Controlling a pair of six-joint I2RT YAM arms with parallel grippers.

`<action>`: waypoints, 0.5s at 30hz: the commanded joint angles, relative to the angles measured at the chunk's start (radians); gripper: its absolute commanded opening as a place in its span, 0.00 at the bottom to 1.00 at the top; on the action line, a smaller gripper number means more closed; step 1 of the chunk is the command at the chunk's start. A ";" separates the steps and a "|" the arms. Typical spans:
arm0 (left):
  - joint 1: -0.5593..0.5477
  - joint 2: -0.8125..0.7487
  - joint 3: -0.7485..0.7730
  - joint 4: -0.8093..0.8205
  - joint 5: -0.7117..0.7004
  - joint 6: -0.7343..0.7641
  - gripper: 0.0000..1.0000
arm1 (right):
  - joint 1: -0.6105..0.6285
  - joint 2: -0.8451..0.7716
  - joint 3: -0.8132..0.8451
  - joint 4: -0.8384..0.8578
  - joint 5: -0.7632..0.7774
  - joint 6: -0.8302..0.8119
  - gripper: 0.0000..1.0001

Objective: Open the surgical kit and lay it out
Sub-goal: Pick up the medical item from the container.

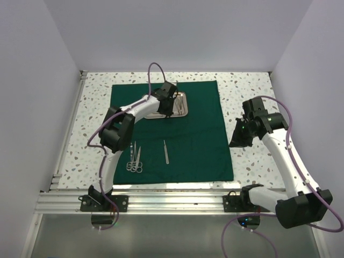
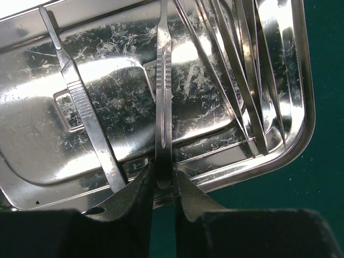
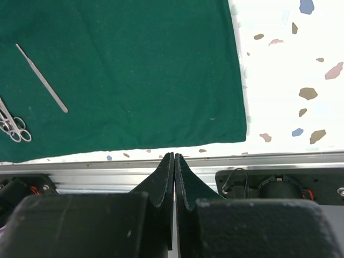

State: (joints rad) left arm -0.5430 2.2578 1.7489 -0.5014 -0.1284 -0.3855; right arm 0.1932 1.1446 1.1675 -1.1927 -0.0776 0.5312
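Bright, even light from above fills the top view. The arms cast only soft, faint shadows on the dark green cloth (image 1: 199, 134), and focus is sharp throughout. In the left wrist view the steel tray (image 2: 301, 134) flares with blown white glare and streaky reflections. The ribbed steel handle (image 2: 163, 80) reads crisp, and the left gripper (image 2: 163, 181) is a near-black silhouette. In the right wrist view the speckled tabletop (image 3: 279, 64) is overexposed almost to white, and the right gripper (image 3: 174, 161) is dark with little detail.

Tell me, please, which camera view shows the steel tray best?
The left wrist view: the steel tray fills it, with the left gripper closing on one slim instrument inside. The top external view shows it small on the green cloth, partly behind the left arm. The right wrist view misses it.
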 commanded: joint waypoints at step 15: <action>0.003 0.155 0.300 -0.348 -0.026 0.020 0.00 | -0.009 0.006 -0.022 0.064 -0.070 0.018 0.00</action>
State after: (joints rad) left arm -0.5438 2.3650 1.9816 -0.6918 -0.1295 -0.3794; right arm 0.1886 1.1519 1.1564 -1.1576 -0.1078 0.5388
